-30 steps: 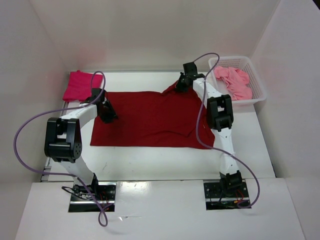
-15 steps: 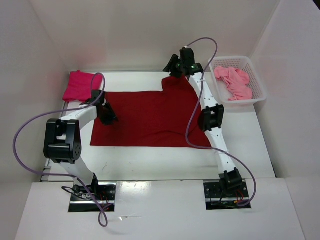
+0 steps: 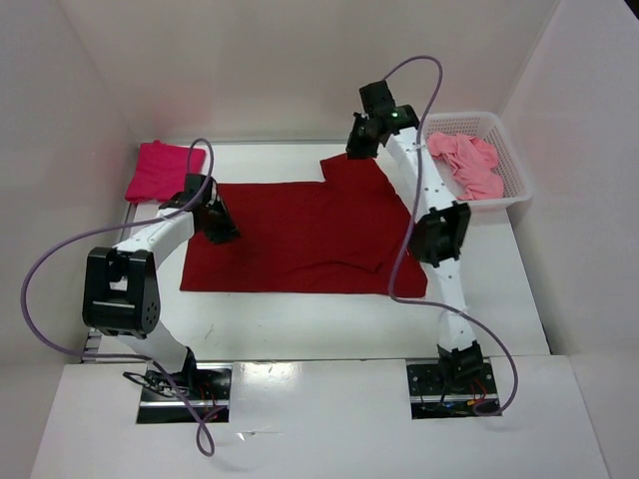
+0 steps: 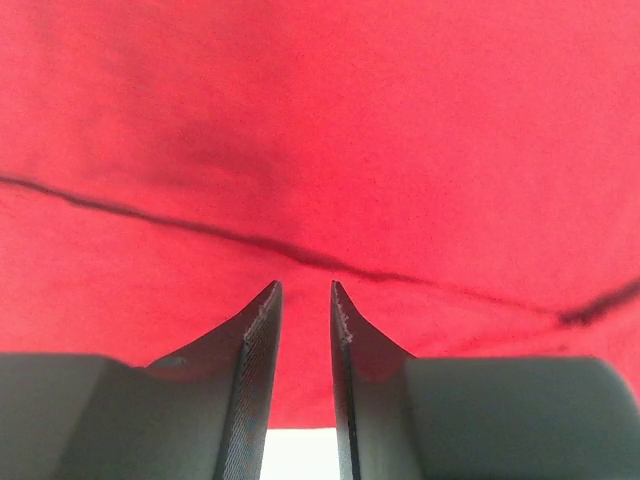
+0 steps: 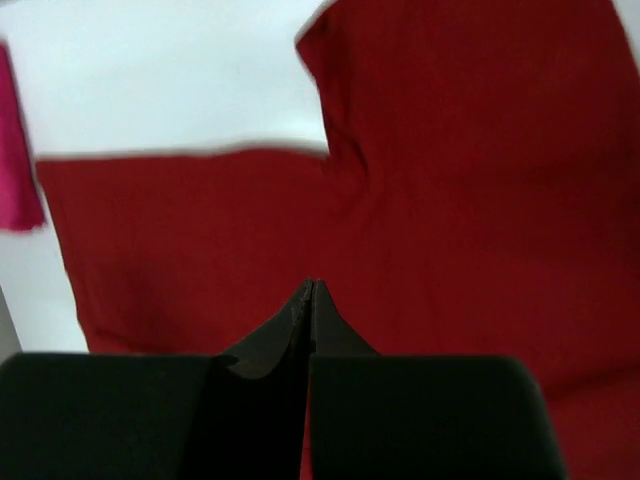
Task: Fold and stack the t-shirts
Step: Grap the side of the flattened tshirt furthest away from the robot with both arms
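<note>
Left claw [image 4: 305, 286] is narrowly parted, gripping nothing, low over the left edge of the dark red shirt [image 3: 300, 239]. Right claw [image 5: 310, 284] is pressed together, empty, above its far sleeve. The shirt lies spread flat on the table [image 3: 329, 324].

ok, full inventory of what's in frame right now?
dark red t-shirt: 1, dark red, spread flat mid-table
crimson-pink t-shirt: 1, crimson-pink, folded, far-left corner
light pink t-shirt: 1, light pink, crumpled in basket
basket: 1, white mesh, far right
table: 1, white
cables: 2, purple, looping off arms
arms: 2, white and black, bases at near edge
left fingers: black, slightly apart, at dark red t-shirt's left edge
right fingers: black, shut, empty, above its far sleeve
</note>
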